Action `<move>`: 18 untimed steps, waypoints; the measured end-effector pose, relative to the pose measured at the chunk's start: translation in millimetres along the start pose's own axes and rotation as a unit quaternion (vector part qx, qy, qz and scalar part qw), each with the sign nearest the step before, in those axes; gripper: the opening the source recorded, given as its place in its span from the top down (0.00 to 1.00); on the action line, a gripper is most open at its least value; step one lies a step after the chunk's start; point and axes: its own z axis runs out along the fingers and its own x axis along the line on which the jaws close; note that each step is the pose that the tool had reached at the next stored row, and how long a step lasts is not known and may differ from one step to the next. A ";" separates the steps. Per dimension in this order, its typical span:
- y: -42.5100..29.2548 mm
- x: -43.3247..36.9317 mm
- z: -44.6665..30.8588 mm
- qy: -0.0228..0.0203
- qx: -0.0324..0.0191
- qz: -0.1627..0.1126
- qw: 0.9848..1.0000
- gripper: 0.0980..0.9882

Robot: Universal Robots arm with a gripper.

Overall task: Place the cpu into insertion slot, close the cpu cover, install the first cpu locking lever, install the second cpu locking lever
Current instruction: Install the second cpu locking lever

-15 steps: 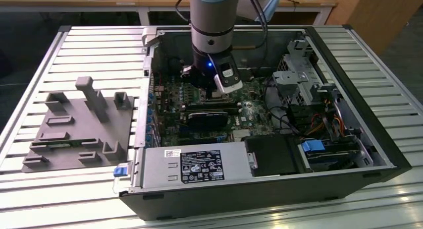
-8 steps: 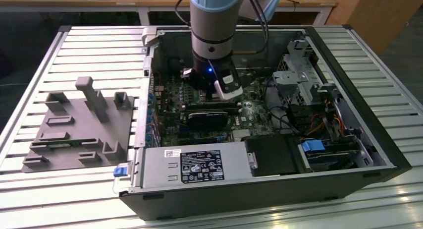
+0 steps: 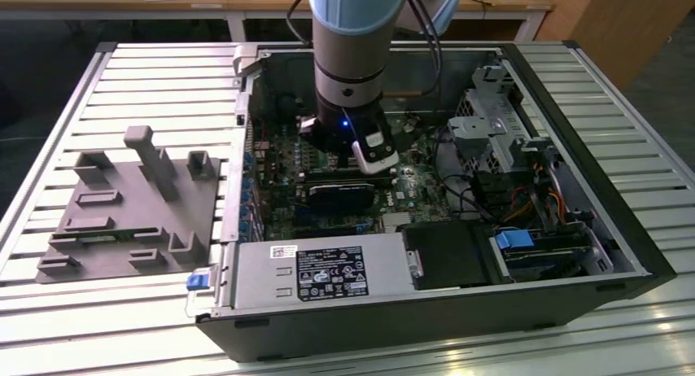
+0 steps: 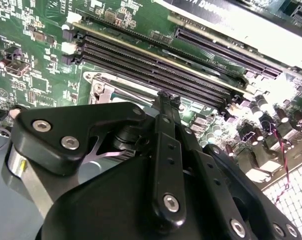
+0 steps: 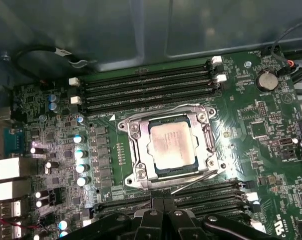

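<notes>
Tool (image 5: 163, 220) low over the motherboard (image 5: 255, 130), inside the open computer case (image 3: 608, 229). In the first wrist view its fingertips (image 5: 155, 216) sit side by side, pressed together with nothing between them; the tips hang just short of the socket's near edge, over the nearer bank of memory slots (image 5: 210, 192).

Just beyond the tips: the cpu (image 5: 171, 144) lies flat and square in the insertion slot (image 5: 151, 170). The cpu cover (image 5: 141, 150) is down around it, chip top showing through the central cut-out. One thin wire locking lever (image 5: 195, 181) angles off the socket's near corner and looks unlatched; I cannot tell how the lever on the far side stands.

Farther: second bank of memory slots (image 5: 146, 87), then the case wall.

Exterior view: arm (image 3: 350, 59) comes straight down into the case, which lies on a slatted surface (image 3: 142, 83); grey fixture block (image 3: 130, 205) toward the surface's edge at the exterior view's left.

Judgement: placement and cover steps look done; first lever is in hand. Pushing it needs closed tips set against the wire, pressing down and under its hook.
</notes>
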 end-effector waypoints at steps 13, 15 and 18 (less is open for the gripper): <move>-1.8 0.8 2.3 0.000 -0.002 0.000 1.000 1.00; -2.8 0.7 2.3 0.001 -0.003 0.000 1.000 1.00; -4.3 0.8 2.4 0.001 -0.006 0.000 1.000 1.00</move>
